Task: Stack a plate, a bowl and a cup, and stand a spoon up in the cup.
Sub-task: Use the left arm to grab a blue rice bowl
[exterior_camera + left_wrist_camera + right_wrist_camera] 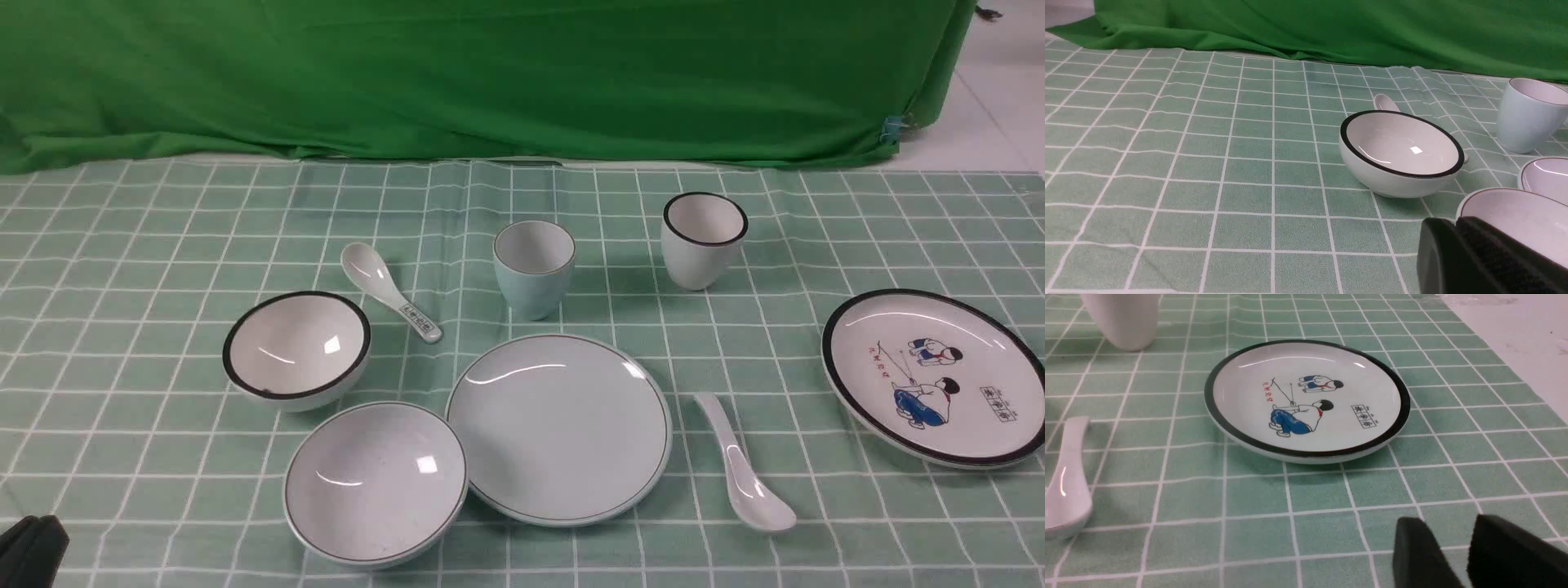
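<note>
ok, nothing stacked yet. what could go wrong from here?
1. Wrong pick: the bowl sits right beside the look-alike black-rimmed bowl.
2. The bowl's rim looks very close to the plate, so lifting it may nudge the plate.
3. The spoon lies flat and glossy on the cloth. It is probably hard to pinch and could slip.

A green cloth backdrop (490,73) hangs behind the green-checked tablecloth (122,245).

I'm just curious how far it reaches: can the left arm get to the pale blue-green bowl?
Probably yes: the left tool sits near the pale blue-green bowl, with only bare tablecloth between them.
</note>
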Action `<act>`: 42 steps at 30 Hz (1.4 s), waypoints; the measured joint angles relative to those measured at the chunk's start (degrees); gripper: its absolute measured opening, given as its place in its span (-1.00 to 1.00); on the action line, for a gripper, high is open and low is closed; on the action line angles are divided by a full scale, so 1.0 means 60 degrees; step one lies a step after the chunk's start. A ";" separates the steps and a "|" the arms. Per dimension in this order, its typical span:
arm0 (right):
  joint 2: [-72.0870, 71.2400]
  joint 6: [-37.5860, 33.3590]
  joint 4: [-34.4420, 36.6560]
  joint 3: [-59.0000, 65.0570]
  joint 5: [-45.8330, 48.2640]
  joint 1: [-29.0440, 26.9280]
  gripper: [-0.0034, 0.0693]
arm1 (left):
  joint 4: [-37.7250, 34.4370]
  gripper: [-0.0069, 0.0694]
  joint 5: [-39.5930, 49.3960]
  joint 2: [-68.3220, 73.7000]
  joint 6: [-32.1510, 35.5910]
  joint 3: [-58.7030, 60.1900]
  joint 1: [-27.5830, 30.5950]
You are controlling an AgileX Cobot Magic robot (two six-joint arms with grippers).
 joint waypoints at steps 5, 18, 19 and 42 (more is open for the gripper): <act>0.0000 0.0000 0.0000 0.0000 0.0000 0.0000 -0.24 | 0.0000 -0.77 0.0000 0.0000 0.0000 0.0000 0.0000; 0.0000 0.0000 0.0000 0.0000 0.0000 0.0000 -0.24 | -0.0343 -0.77 -0.0177 0.0000 0.0050 0.0000 0.0000; 0.0000 0.0000 0.0000 0.0000 0.0000 0.0000 -0.24 | -0.0580 -0.77 -0.0359 0.0000 0.0039 0.0000 0.0000; 0.0000 0.3517 0.1966 0.0000 -0.4162 0.0000 -0.24 | -0.1478 -0.77 -0.3602 0.1295 -0.3493 -0.4034 0.0000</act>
